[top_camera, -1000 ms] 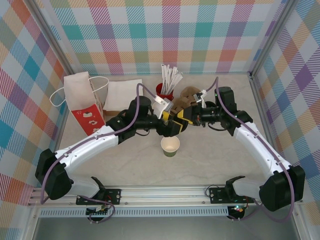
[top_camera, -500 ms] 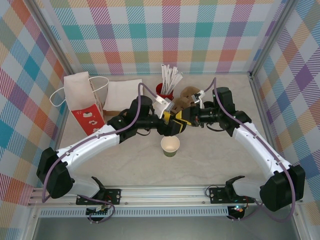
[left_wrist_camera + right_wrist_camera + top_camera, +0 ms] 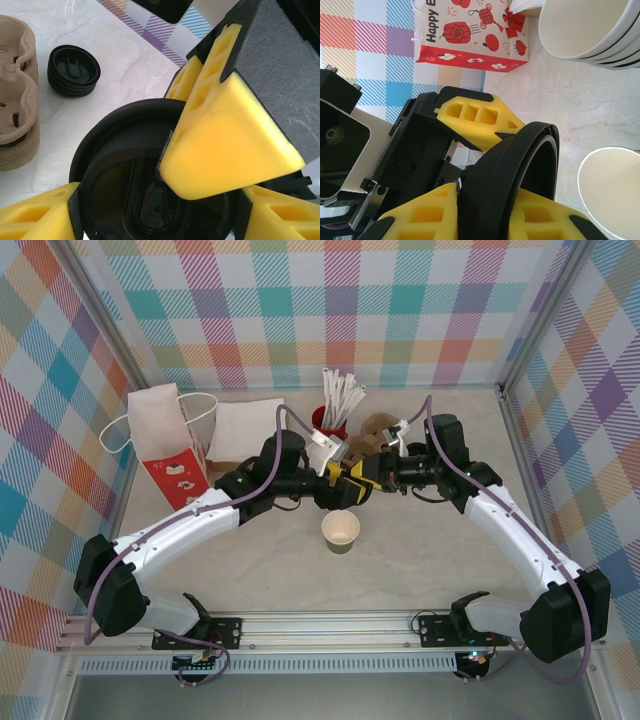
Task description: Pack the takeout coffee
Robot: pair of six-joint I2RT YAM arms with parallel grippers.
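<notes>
Takeout coffee cup (image 3: pixel 341 531) stood open and unlidded at mid-table as the left gripper (image 3: pixel 338 480) and right gripper (image 3: pixel 364 477) met tip to tip just beyond it, seen from above. The red gift bag (image 3: pixel 172 462) stood at far left.

From the left wrist, a black lid (image 3: pixel 125 170) sat between that gripper's spread yellow fingers (image 3: pixel 35 219); whether they pressed it or merely flanked it could not be told. A spare lid stack (image 3: pixel 73 70) and a pulp carrier (image 3: pixel 15 100) lay behind.

From the right wrist, the right gripper's jaws were clamped on the lid's rim, with stacked cups (image 3: pixel 580 25) beyond.

Lidding appeared to be the step in hand, with a handover likely. The next move called for one firm hold, then the lid lowered square onto the cup.
</notes>
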